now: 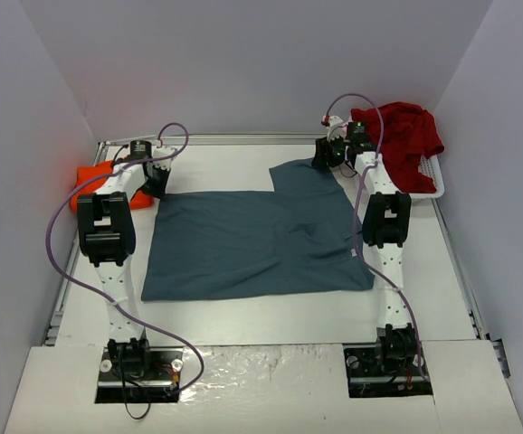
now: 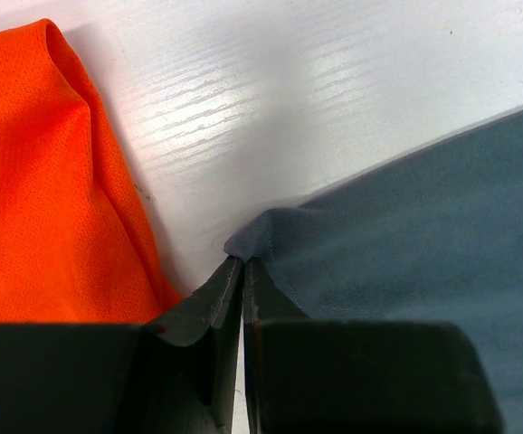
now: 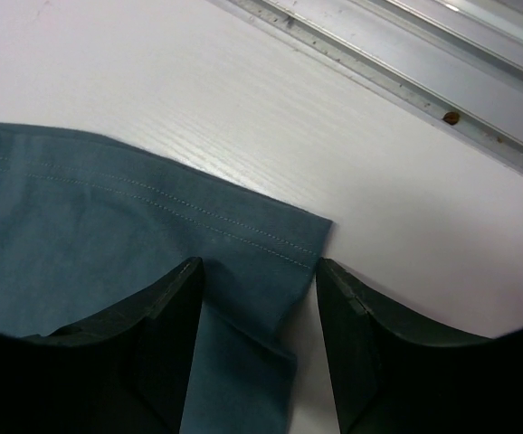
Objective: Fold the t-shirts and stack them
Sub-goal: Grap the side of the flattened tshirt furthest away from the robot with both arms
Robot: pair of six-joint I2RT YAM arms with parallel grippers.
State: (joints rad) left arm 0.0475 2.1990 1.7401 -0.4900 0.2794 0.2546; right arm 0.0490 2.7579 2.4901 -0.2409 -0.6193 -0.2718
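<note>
A slate blue-grey t-shirt (image 1: 252, 244) lies spread flat in the middle of the table. My left gripper (image 1: 157, 185) is at its far left corner, and in the left wrist view this gripper (image 2: 242, 262) is shut on the tip of that corner (image 2: 261, 231). My right gripper (image 1: 325, 158) is at the shirt's far right part. Its jaws (image 3: 260, 271) stand open on either side of a stitched hem corner (image 3: 271, 249), the fingers resting low at the cloth. A bright orange t-shirt (image 1: 94, 176) lies bunched at the far left edge. A dark red t-shirt (image 1: 402, 131) is heaped on the basket.
A white plastic basket (image 1: 433, 181) stands at the far right corner under the red shirt. A metal rail (image 3: 406, 63) runs along the table's far edge, close behind the right gripper. The orange cloth (image 2: 44, 181) lies just left of the left fingers.
</note>
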